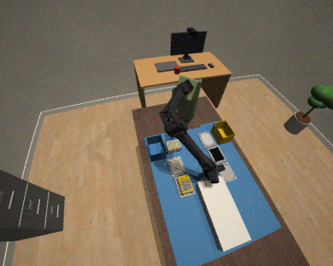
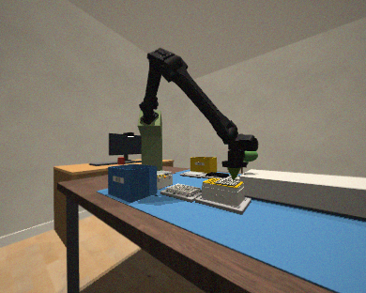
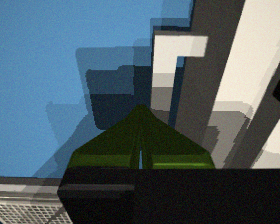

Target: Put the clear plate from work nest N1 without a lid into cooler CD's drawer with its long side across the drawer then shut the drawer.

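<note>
The cooler CD (image 1: 224, 211) is a long white box on the blue mat, also seen at the right in the exterior view (image 2: 312, 190). Its end facing the arm's base carries a pale bar handle (image 3: 178, 47). My gripper (image 1: 211, 180) points down at that end, just above the mat, with its green fingers (image 3: 141, 112) shut and nothing between them. In the side view the gripper (image 2: 233, 175) hangs just behind the tip box. A pale well plate (image 1: 175, 165) lies flat to the left of the arm. I cannot tell if the drawer is pulled out.
A tip box with a yellow top (image 1: 185, 186) stands close to the left of the gripper. A blue bin (image 1: 155, 147) and a yellow bin (image 1: 223, 131) stand further back. A dark plate (image 1: 217, 154), a white plate (image 1: 206, 138) and a grey nest (image 1: 228, 172) lie on the right.
</note>
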### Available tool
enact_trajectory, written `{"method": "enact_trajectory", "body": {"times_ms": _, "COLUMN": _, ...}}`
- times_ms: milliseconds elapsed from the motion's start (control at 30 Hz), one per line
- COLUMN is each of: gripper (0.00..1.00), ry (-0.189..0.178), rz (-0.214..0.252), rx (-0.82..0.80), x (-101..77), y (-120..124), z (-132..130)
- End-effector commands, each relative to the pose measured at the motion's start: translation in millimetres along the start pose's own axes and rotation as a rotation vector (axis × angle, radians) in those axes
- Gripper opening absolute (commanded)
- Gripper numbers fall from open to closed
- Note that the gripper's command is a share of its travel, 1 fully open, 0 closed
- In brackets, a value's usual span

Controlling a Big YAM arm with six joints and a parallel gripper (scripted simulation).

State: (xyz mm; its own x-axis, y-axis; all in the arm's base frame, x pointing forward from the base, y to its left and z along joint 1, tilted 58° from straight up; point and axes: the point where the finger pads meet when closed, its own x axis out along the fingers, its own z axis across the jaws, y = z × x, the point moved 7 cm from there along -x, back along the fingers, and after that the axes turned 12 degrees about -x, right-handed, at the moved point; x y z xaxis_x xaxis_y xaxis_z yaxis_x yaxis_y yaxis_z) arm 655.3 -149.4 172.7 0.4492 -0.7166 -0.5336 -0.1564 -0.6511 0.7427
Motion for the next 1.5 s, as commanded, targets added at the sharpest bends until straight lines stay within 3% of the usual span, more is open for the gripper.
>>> {"method": "enact_trajectory", "body": {"times_ms": 0, "gripper": 0.0, "ry": 0.063, "rz": -0.009, "rx": 0.009, "x": -13.4, "y": -13, "z": -24}}
{"method": "enact_trajectory", "body": {"times_ms": 200, "gripper": 0.0, "ry": 0.062, "rz": 0.003, "rx": 0.019, "x": -19.4, "y": 5, "z": -12}}
{"method": "enact_trajectory", "body": {"times_ms": 433, "gripper": 0.0, "ry": 0.045, "rz": 0.014, "rx": 0.03, "x": -9.6, "y": 13, "z": 4}}
{"method": "enact_trajectory", "body": {"times_ms": 1200, "gripper": 0.0, "ry": 0.032, "rz": 0.01, "rx": 0.026, "x": -2.1, "y": 2, "z": 32}}
{"method": "enact_trajectory", "body": {"times_ms": 1467, "gripper": 0.0, "ry": 0.041, "rz": 0.015, "rx": 0.03, "x": -6.7, "y": 6, "z": 35}}
